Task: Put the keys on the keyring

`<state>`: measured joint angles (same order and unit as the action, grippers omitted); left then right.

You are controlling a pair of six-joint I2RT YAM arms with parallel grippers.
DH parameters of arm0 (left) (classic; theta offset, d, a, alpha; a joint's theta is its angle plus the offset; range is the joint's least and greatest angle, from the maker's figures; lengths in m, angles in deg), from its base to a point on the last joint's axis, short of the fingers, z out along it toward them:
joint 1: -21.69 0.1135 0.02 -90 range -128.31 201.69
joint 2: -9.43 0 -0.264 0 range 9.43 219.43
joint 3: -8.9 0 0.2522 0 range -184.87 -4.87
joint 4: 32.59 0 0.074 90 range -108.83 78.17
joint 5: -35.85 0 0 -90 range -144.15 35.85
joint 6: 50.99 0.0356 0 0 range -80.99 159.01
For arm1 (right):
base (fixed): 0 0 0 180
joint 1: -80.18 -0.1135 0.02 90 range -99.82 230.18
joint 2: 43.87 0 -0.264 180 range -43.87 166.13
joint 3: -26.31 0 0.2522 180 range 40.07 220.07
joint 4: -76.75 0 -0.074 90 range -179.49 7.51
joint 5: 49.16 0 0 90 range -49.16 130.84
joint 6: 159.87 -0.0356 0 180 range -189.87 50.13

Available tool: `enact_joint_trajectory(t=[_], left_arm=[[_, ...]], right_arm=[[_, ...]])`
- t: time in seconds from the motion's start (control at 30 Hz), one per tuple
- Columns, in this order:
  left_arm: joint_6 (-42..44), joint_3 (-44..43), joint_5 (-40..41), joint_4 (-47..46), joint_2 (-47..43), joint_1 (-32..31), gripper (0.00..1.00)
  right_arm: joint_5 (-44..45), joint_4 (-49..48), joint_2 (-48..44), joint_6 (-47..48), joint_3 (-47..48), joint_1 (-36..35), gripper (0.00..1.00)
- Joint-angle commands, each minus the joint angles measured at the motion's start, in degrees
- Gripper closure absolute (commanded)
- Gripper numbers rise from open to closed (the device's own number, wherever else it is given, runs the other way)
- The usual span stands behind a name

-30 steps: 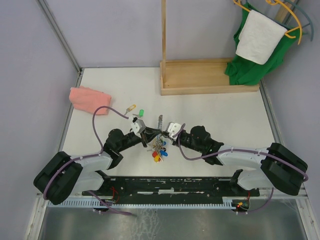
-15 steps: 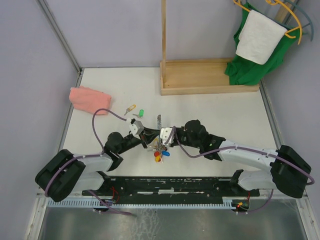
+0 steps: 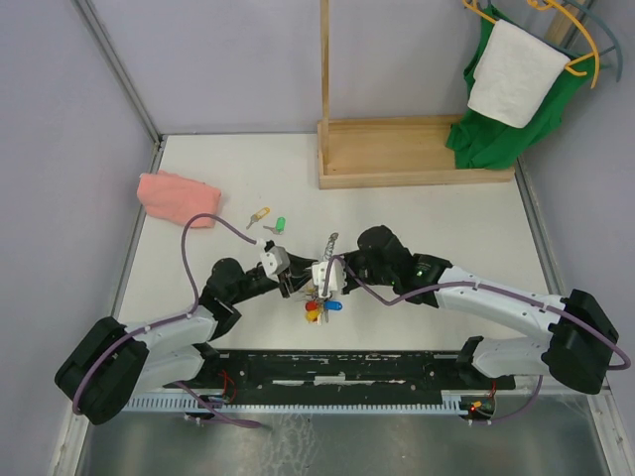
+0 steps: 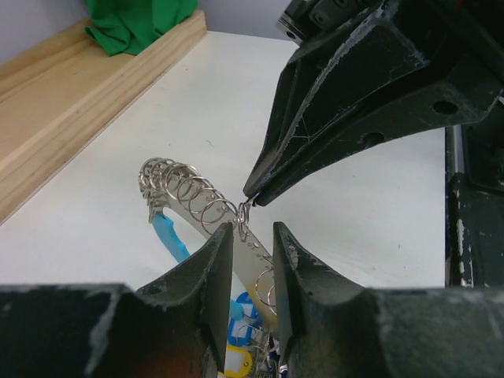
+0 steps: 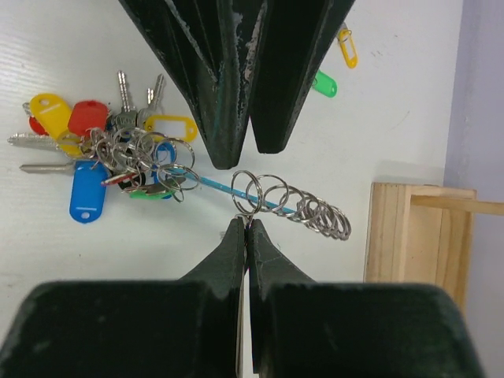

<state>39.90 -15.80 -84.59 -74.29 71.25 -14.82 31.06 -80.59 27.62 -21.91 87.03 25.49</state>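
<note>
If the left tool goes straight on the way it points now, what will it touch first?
Probably the keyring, whose row of rings lies just beyond the tips of the left tool. Directly behind is the right tool, shut on a small ring. Depth is unclear, so both may come together.

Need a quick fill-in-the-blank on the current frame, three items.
1. The right hand is ____ on a small ring of the keyring.
2. The crumpled cloth is ____.
3. Beside the yellow-tagged key lies a loose key tagged ____.
Missing words: shut; pink; green.
</note>
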Motion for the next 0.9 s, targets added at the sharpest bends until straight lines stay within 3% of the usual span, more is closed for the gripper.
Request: enact_joint_trajectory(t=[0.0, 0.2, 0.6, 0.87], left_arm=[[9.26, -3.59, -6.46, 4.56, 0.46, -0.32, 0.66], [17.53, -5.58, -10.60, 10.30, 0.83, -0.31, 0.65], [15.84, -8.22, -12.41, 11.78, 3.45, -0.31, 0.67], [12.93, -9.79, -9.13, 13.30, 5.10, -0.31, 0.70]], right_arm=[[-1.67, 3.26, -1.68, 4.67, 3.25, -0.09, 0.99], [-2.97, 4.09, -1.59, 6.03, 3.83, -0.36, 0.99], [-2.61, 4.54, -1.76, 6.87, 5.01, -0.78, 0.99], [-2.41, 4.56, -1.79, 7.07, 5.34, -1.19, 0.99]])
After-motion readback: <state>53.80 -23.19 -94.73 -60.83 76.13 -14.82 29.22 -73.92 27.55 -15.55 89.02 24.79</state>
